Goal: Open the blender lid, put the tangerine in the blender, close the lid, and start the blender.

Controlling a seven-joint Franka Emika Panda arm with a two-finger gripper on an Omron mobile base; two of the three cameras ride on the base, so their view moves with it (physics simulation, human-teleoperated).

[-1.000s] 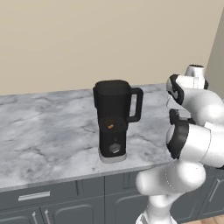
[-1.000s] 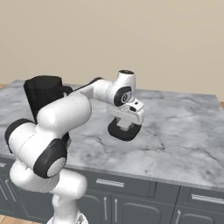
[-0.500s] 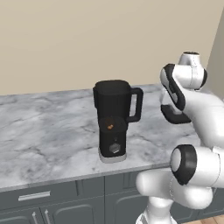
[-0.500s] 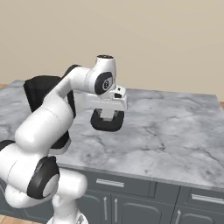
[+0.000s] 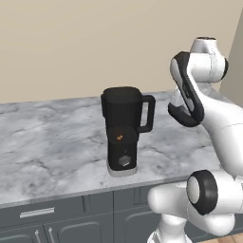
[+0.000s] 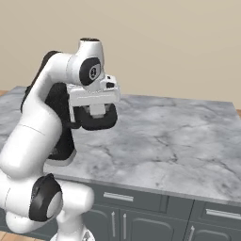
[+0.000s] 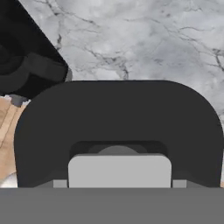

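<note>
The tall black blender (image 5: 124, 130) stands on the marble counter (image 5: 52, 142) with its jar top uncovered and its loop handle to the right. A small orange spot (image 5: 119, 137), seemingly the tangerine, shows against its dark front above the grey knob (image 5: 124, 161). My gripper (image 6: 97, 113) is shut on the blender lid (image 6: 96, 120), holding it in the air to the right of the jar; the blender partly shows behind my arm. In the hand view the lid (image 7: 118, 118) with its grey cap (image 7: 119, 169) is close up, and the blender (image 7: 26, 65) lies at upper left.
The counter's front edge (image 5: 71, 192) runs above grey cabinet drawers (image 5: 38, 212). Open marble (image 6: 179, 141) stretches to the right of the blender. A beige wall (image 5: 71, 42) backs the counter. Wooden floor (image 7: 6, 127) shows past the counter edge in the hand view.
My arm has risen and swung the held lid sideways toward the blender. The blender and the orange spot have stayed put.
</note>
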